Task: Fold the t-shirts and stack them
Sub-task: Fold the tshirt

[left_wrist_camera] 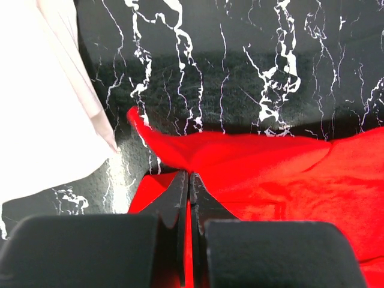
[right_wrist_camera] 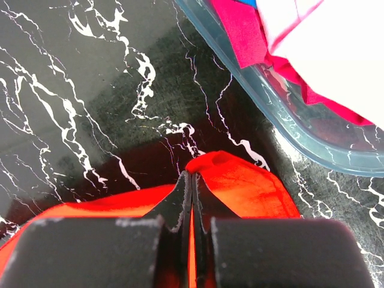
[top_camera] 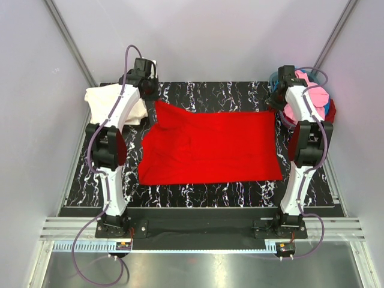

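On the tabletop (top_camera: 210, 193), red shirt (top_camera: 210, 147) is pinched at far corners by left hand (left_wrist_camera: 187, 179) and right hand (right_wrist_camera: 192, 178), both clamped.

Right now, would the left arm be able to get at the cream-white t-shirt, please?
Probably yes: the cream-white t-shirt lies just beside the left gripper, nothing between. But that gripper is shut on a corner of the red t-shirt and must release first.

Bright, even overhead light: soft shadow darkens the table (left_wrist_camera: 240, 84) just ahead of the left pincer (left_wrist_camera: 188, 175) and right pincer (right_wrist_camera: 191, 175) — their near bodies blurred, the cream-white t-shirt (left_wrist_camera: 42, 120) left of the former washed out.
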